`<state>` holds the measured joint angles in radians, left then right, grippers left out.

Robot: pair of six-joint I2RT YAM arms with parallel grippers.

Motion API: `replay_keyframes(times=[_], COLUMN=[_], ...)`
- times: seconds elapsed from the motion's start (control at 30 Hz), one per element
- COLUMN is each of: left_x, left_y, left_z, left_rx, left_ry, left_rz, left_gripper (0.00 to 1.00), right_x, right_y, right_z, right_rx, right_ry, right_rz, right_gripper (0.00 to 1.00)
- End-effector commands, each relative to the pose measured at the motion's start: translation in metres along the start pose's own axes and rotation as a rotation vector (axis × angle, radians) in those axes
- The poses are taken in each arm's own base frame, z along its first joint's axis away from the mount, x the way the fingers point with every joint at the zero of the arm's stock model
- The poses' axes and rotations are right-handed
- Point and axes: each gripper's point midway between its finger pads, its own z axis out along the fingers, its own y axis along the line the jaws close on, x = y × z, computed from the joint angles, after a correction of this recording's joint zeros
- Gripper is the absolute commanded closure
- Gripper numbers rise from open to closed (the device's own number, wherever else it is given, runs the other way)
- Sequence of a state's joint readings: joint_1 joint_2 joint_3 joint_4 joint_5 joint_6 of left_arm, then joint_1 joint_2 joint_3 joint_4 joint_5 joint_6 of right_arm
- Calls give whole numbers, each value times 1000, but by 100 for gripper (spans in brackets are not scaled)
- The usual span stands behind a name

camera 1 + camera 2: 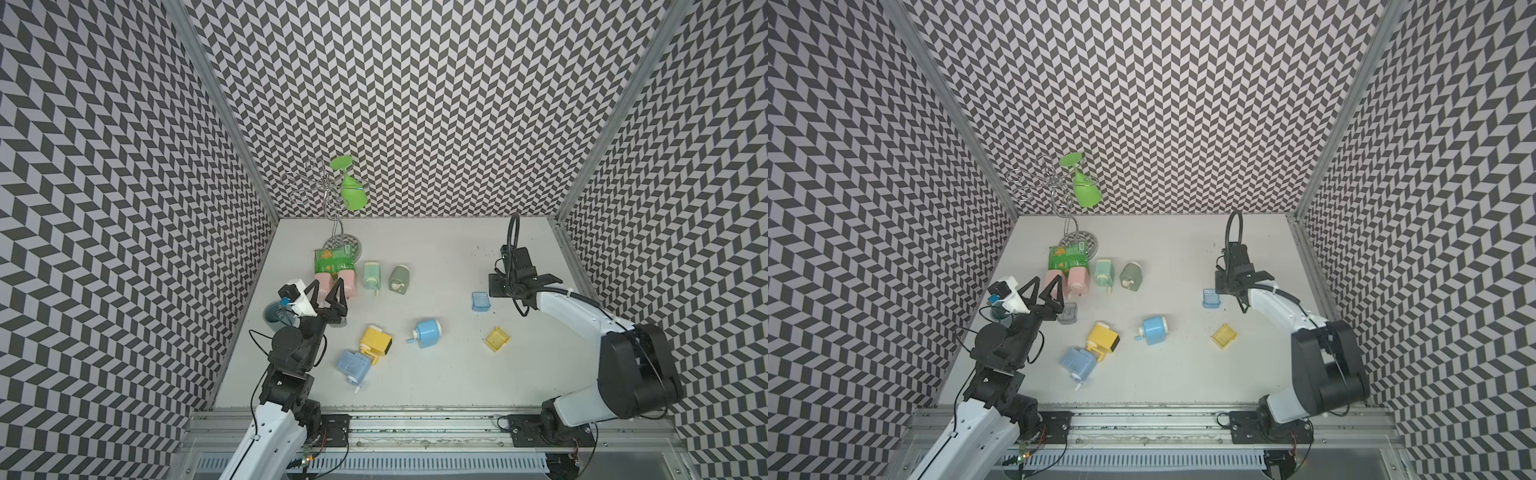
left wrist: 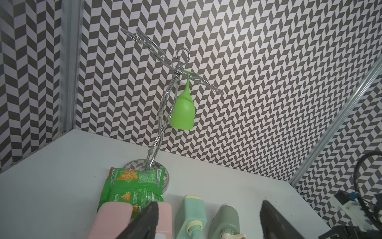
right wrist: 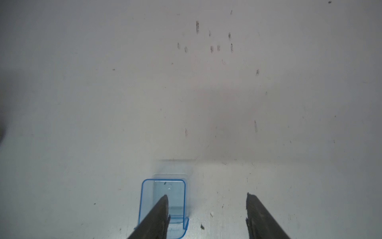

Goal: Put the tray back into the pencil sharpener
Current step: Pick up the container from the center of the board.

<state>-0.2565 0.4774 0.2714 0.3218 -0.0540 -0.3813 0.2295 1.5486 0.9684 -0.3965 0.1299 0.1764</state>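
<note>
Near the right edge of the white counter (image 1: 436,395), the translucent blue plastic tray (image 1: 480,301) lies long axis far-to-near, under one finger of the nearer right end effector (image 3: 206,195), jaws spread, pinching nothing, offset toward that edge; left end effector (image 1: 329,281) spread, well apart.

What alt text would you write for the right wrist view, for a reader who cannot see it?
The open right gripper reaches a clear blue tray on the white table, one finger overlapping the tray, its partner over bare table.
</note>
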Motion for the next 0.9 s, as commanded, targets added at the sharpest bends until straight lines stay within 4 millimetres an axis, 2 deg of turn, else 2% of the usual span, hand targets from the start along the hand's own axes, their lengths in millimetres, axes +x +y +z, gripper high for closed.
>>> replay_keyframes(times=[0.0,0.13,0.3,0.5,0.87], left_x=[-1,2,4,5,3], left_y=[-8,-9,-10,-11,-12], left_z=[4,5,5,5,4], left_rx=[45,52,61,68,73], left_ry=[1,12,15,20,11], left_rz=[18,15,12,11,3], left_gripper=[22,22,22,22,22], right_x=[-16,-4,9,21,36], right_y=[15,22,29,25,34], right_z=[7,19,24,30,43], right_rx=[-86,-125,-156,-132,-145], right_ry=[-14,47,91,137,194], right_rz=[-9,-28,-39,-41,-63], right_gripper=[40,41,43,55,76])
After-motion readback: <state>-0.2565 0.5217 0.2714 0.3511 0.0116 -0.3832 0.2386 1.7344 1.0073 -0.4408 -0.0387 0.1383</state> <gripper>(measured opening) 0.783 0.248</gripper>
